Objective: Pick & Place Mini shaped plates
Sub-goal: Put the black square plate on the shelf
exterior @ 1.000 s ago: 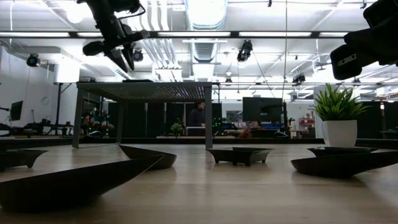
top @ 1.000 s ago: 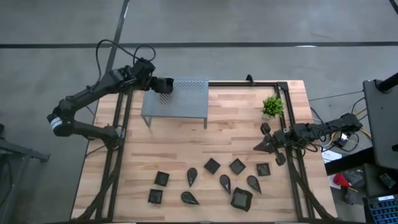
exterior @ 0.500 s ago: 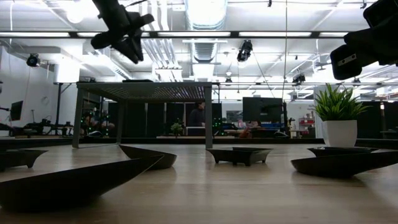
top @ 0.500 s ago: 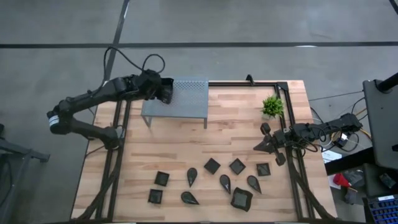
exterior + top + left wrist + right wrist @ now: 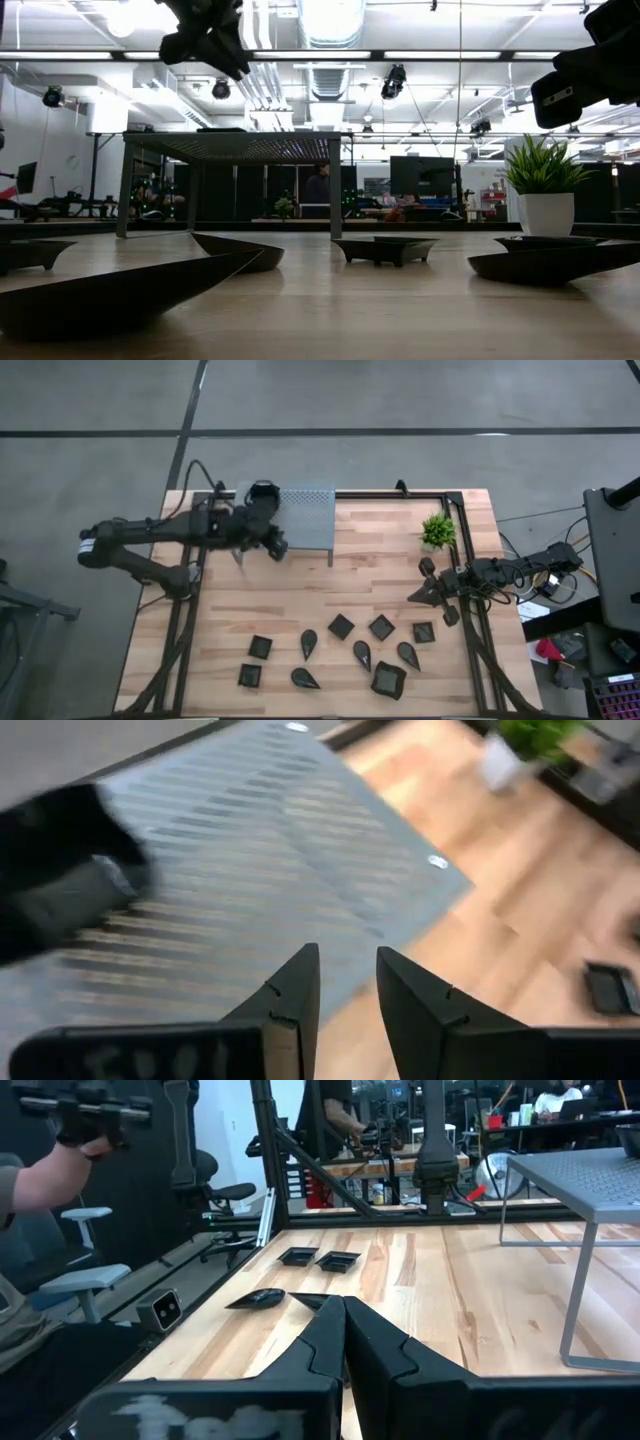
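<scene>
Lying along the near part of the worktop (image 5: 300,595), well in front of the grey stand (image 5: 300,520), the mini shaped plates (image 5: 340,626) sit scattered. Farther right of the stand, the right claw (image 5: 424,595) waits pressed together near the plant (image 5: 437,531). The left claw (image 5: 277,550) hovers spread and empty over the stand's front left edge.

High view: overhead, straight down, whole bench (image 5: 300,595) plus floor around it. Low view: bench-top level, close behind black plates (image 5: 110,290), facing across to the room. Left wrist view: close above the grey perforated stand (image 5: 260,860), angled down. Right wrist view: low, near bench edge, looking along the wood. Stand and plates show in high, low and right wrist views.
</scene>
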You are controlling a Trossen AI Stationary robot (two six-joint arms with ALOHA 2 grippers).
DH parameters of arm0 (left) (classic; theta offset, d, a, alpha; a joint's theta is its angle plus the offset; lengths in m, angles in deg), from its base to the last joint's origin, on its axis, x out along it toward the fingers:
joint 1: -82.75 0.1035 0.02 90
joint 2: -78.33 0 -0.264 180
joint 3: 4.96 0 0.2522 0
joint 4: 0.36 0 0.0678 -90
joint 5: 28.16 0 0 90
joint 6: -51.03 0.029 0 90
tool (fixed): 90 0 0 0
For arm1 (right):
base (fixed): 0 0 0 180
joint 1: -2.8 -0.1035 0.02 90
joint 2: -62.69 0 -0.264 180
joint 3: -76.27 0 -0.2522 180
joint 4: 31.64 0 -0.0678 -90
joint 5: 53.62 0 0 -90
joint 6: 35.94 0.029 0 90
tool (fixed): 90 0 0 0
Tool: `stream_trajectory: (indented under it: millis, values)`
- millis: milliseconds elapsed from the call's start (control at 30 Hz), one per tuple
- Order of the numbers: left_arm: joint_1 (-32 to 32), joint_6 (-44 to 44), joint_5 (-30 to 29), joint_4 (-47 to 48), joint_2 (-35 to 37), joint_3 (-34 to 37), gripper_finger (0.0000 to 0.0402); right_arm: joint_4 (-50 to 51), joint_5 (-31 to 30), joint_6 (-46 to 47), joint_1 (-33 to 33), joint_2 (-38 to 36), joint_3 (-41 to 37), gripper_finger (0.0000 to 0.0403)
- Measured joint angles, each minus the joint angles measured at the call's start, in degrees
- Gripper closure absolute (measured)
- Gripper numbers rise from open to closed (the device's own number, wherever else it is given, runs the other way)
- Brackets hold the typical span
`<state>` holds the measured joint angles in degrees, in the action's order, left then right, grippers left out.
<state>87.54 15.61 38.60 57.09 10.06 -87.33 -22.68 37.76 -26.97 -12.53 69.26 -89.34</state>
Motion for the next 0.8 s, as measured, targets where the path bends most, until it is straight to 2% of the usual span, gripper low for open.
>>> stream_trajectory:
  millis: [367, 800]
  values:
    - [-12.04, -3.96, 1.77, -16.05, -0.29, 8.52, 0.0307, 0.00, 0.01, 0.00, 0.00, 0.00, 0.00, 0.0394]
    - [-21.85, -8.43, 1.91, -37.60, -0.46, 21.10, 0.0307, 0.00, 0.01, 0.00, 0.00, 0.00, -0.01, 0.0394]
